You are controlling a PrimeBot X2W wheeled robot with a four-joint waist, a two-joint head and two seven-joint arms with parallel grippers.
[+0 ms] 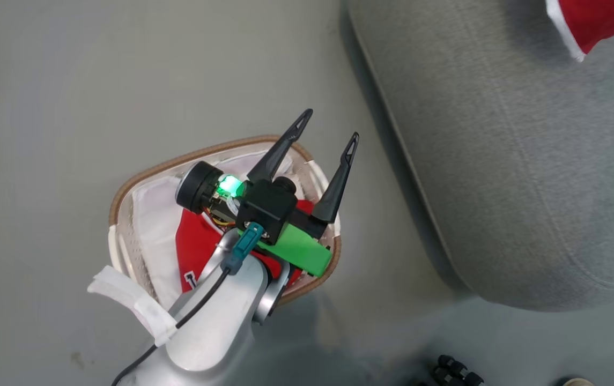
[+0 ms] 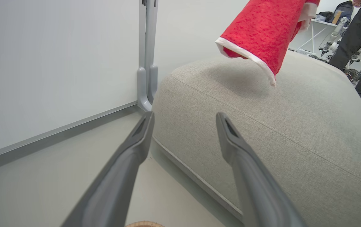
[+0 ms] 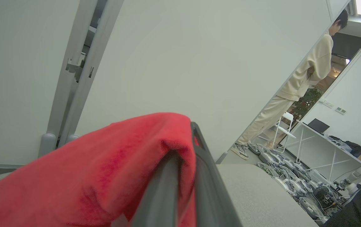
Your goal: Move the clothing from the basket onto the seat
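Clothing [image 1: 194,244]: from the head view, lay red in the basket [image 1: 140,179] under the left arm, with white liner around it. Showed also as a red piece with white trim at the top right corner, over the seat [image 1: 500,161]. Found the left gripper [image 1: 331,124] above the basket's far rim, fingers spread wide with nothing between them. Noted a narrow strip of bare floor [image 1: 387,225] between the basket rim and the seat's edge, and wide open floor to the left. From the left wrist view, looked between the spread fingers to the seat's rounded corner and stitched seam, with a wall panel [image 2: 57,63] close behind. Saw red clothing [image 2: 262,31] hanging over the seat top, its shadow beneath; could not tell whether the hem touched. From the right wrist view, found the right gripper [image 3: 183,148] pressed together on a fold of red cloth, draped over one finger. Caught grey seat surface below and a person [image 3: 306,82] standing well beyond.
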